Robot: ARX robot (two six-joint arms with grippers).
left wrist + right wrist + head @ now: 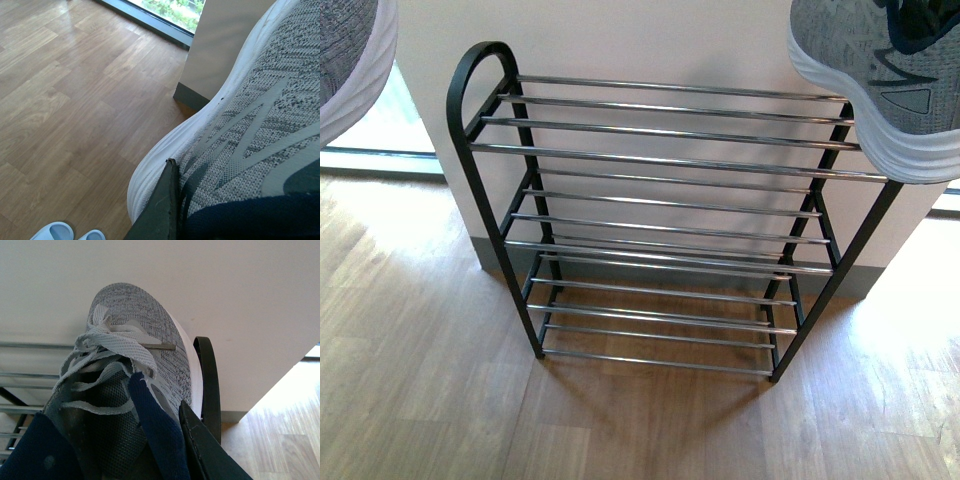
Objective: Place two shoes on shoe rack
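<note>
The shoe rack, a black frame with tiers of chrome bars, stands against the wall in the front view. One grey knit shoe hangs at the upper left, beyond the rack's rounded end. The other shoe hovers over the rack's upper right end, white sole facing down. In the left wrist view my left gripper is shut on the shoe, one black finger pressed against its side. My right gripper is shut on the navy collar of the laced shoe, toe toward the wall, beside the rack's end loop.
Wood floor spreads around the rack. A pale wall with a grey baseboard runs behind it, and a window edge shows at the left. A pair of white slippers lies on the floor below the left shoe.
</note>
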